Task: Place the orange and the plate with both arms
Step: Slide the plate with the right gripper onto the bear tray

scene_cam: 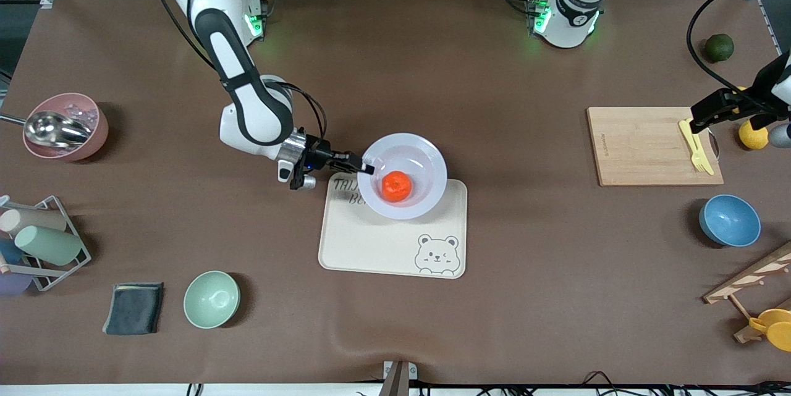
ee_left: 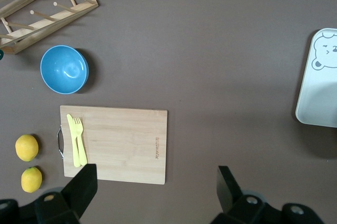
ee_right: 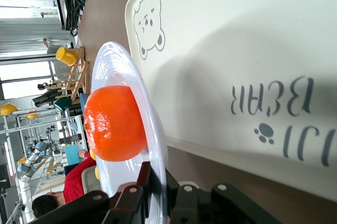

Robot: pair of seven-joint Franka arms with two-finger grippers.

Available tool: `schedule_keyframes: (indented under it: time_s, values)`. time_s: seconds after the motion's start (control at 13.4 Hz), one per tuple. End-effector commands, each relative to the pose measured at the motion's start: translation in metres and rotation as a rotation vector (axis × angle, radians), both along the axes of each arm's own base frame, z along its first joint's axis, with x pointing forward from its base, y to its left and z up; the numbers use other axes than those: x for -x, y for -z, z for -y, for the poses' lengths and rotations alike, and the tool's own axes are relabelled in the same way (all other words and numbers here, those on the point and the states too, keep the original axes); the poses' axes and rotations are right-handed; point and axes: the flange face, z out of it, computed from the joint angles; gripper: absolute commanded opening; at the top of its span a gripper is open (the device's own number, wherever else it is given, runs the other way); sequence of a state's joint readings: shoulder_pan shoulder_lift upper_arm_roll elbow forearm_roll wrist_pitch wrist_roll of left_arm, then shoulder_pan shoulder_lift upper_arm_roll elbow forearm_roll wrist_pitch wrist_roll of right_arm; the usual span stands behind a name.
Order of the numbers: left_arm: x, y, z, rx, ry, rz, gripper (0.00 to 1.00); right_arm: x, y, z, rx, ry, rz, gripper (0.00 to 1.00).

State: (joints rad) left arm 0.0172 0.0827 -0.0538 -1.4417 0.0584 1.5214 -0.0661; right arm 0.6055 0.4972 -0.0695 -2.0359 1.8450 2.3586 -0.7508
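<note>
Brown bench, mid-task: my right end effector (scene_cam: 366,168) gripped the plate (scene_cam: 426,164) by its rim at the right arm's end, the orange (scene_cam: 396,186) in the sunken centre, plate overlapping the tray (scene_cam: 395,241). My left end effector (ee_left: 152,182), fingers spread, waited over the board (scene_cam: 649,146), well apart. The right arm was plainly the nearer one.
</note>
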Motion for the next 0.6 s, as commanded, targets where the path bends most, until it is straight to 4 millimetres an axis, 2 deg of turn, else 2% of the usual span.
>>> schedule_keyframes:
  time_s: [0.0,0.52]
  values:
    - [0.009,-0.007,-0.003,0.012,0.019,0.000,1.00,-0.020,0.014,-0.011,-0.013,0.037,-0.013,0.00]
    - [0.010,-0.009,-0.002,0.014,0.021,0.010,1.00,-0.039,0.039,-0.010,0.018,0.063,-0.011,0.00]
